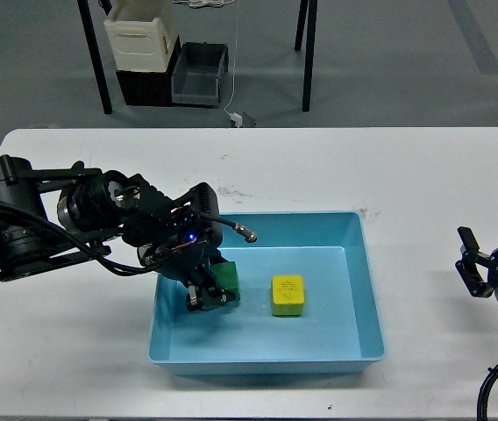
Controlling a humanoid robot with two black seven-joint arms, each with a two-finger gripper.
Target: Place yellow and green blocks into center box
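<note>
Already the yellow block point(288, 295) sits in the blue tray point(365, 289). Left gripper point(207, 296) has let go of the green block point(226, 281) low inside; pulling away while tilted could tumble it against the wall. Right gripper point(493, 254) hangs spread over the worktop point(407, 167).

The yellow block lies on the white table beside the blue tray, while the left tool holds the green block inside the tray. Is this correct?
Not quite. The head view shows the yellow block inside the blue tray, not on the white table. The left tool has let go of the green block inside the tray.
</note>
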